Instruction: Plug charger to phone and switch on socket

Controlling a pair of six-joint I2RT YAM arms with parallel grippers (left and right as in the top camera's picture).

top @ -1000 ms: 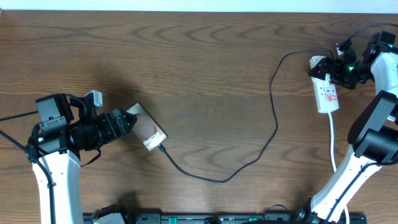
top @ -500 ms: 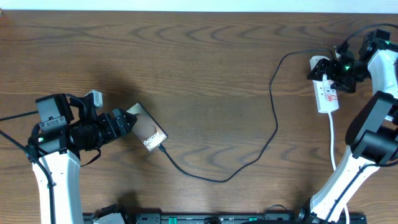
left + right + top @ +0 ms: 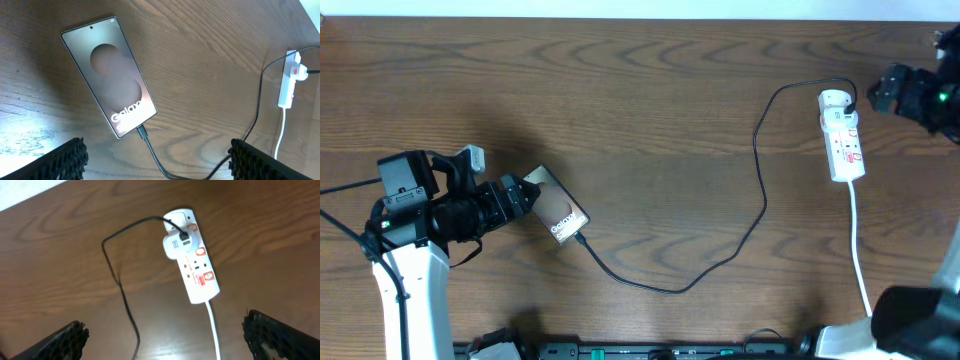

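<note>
The phone (image 3: 558, 210) lies flat on the table, screen up, and also shows in the left wrist view (image 3: 107, 75). The charger's thin black cable (image 3: 760, 200) has its small tip (image 3: 141, 132) in the phone's lower end. It loops right and up to a white adapter (image 3: 175, 245) seated in the socket (image 3: 842, 135), a white power strip with red switches (image 3: 197, 262). My left gripper (image 3: 160, 170) is open and empty just left of the phone (image 3: 525, 193). My right gripper (image 3: 170, 345) is open and empty, right of the strip's top end (image 3: 880, 95).
The strip's white cord (image 3: 858, 240) runs down to the table's front edge. The cable's loop (image 3: 670, 288) lies near the front middle. The table's far edge runs along the top of the overhead view. A black rail (image 3: 650, 352) lines the front edge.
My right gripper has pulled away from the power strip, up and to the right, and now stands clear of it. The left arm, phone and cable have not moved.
</note>
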